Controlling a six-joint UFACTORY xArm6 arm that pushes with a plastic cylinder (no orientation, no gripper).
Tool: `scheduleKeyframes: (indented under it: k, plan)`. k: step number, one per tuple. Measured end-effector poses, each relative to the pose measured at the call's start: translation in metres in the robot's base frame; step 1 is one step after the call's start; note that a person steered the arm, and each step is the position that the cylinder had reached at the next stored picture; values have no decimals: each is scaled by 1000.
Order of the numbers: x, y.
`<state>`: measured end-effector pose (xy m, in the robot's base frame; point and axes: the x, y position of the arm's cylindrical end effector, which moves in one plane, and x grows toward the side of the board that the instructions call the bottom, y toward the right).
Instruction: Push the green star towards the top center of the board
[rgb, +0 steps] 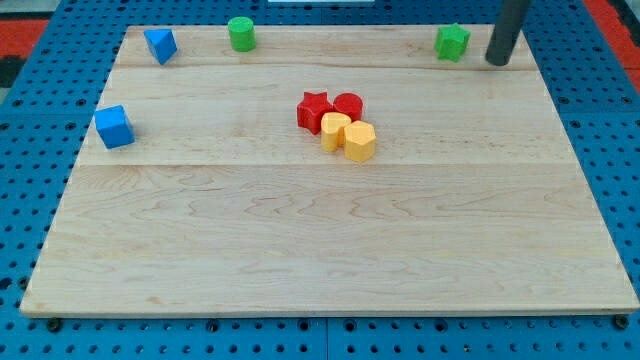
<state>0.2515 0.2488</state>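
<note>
Green and chunky, the green star (452, 41) sits near the view's top right corner of the wooden board (300, 250), close to the top edge. It looks like a small, light, rigid block with a flat base, so I judge it will slide readily on the smooth wood but may spin if pushed off-centre, since its points give uneven faces. I carry no claw, only a bare rod with nothing to open or close; my tip (496, 62) is moving just above the board, just to the view's right of the star, apart from it, holding nothing. Contact is best made on the star's right side, through its middle, to send it leftward along the top edge. That path looks open until the green cylinder (241, 33) further left; the top centre lies between the two. Elsewhere, a blue block (160, 45) and a blue cube (114, 126) sit at the view's left, and a red star (313, 110), red cylinder (348, 105) and two yellow blocks (349, 136) cluster mid-board. Around the board lies a blue perforated table (30, 200).
</note>
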Motion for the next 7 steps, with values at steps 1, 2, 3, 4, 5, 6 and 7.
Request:
scheduleKeyframes:
  k: [1,2,3,4,5,6,7]
  plan:
    - [-30,-36]
    - [-30,-119]
    - [-30,-186]
    - [-30,-187]
    - [-35,-187]
    - [-40,-186]
    - [-45,-184]
